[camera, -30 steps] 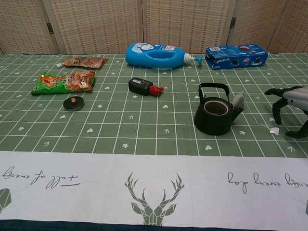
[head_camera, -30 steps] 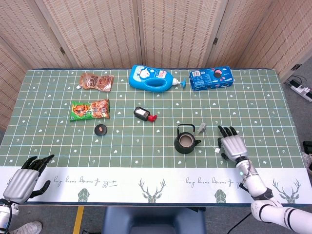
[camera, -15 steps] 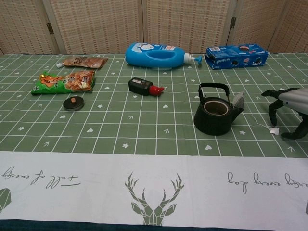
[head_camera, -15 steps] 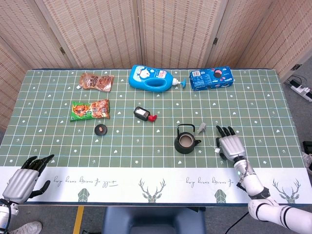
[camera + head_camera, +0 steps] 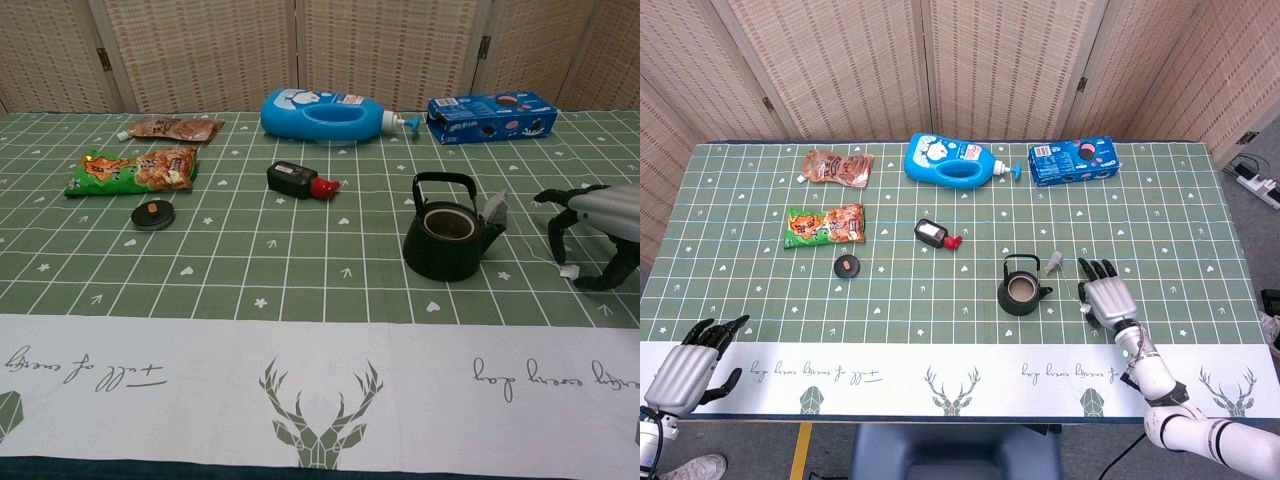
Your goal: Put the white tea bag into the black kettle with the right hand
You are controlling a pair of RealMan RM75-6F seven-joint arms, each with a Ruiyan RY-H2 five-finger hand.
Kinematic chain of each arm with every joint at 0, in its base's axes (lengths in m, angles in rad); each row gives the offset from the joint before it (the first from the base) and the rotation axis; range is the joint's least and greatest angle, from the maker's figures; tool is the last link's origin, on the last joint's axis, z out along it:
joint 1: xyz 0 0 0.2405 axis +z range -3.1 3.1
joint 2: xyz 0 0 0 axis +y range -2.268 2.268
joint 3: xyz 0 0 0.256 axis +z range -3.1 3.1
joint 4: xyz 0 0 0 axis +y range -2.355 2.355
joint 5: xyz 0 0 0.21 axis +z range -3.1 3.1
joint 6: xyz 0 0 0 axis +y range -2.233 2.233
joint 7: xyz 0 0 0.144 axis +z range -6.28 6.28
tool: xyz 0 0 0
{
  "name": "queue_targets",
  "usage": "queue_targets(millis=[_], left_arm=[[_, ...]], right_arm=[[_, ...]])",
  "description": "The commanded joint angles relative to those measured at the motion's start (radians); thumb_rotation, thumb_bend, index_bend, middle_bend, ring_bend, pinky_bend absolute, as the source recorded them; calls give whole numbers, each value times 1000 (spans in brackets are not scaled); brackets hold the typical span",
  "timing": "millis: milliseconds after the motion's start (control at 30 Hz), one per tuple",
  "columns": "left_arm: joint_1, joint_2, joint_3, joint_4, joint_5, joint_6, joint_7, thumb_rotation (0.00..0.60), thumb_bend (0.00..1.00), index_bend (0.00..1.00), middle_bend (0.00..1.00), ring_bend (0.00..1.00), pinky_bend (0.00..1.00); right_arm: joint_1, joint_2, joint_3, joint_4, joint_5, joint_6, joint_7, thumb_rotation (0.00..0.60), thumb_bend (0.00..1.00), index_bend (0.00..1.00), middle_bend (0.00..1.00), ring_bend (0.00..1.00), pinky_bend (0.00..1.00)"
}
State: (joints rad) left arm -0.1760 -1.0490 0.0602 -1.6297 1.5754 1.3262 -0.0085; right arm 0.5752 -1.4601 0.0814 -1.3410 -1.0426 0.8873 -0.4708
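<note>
R hand (image 5: 600, 225) fingers (image 5: 556, 232) spread wide, arched down over tea bag's small paper tag (image 5: 570, 271) on worktop (image 5: 1160, 230), holding nothing. White tea bag (image 5: 495, 208) lies just behind and right of black kettle (image 5: 446, 242), lid off, w/ hand just right of it. L hand (image 5: 685, 365) open at near-left edge.

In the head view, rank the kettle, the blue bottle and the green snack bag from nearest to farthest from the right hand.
From the right hand:
1. Kettle, just to its left.
2. Blue bottle, at the table's far edge, middle.
3. Green snack bag, far across on the left side.
</note>
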Motion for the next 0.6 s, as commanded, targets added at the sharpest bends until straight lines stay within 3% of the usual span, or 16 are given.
queue_targets(millis=[33, 600], left_arm=[[2, -3, -3, 3, -3, 6, 9, 600, 403, 25, 147, 175, 96], [2, -6, -1, 7, 0, 4, 10, 600, 403, 0, 147, 175, 96]], right_arm=[[4, -3, -2, 4, 0, -5, 4, 600, 329, 459, 0, 0, 0], [10, -15, -15, 35, -29, -16, 43, 600, 333, 534, 0, 30, 0]])
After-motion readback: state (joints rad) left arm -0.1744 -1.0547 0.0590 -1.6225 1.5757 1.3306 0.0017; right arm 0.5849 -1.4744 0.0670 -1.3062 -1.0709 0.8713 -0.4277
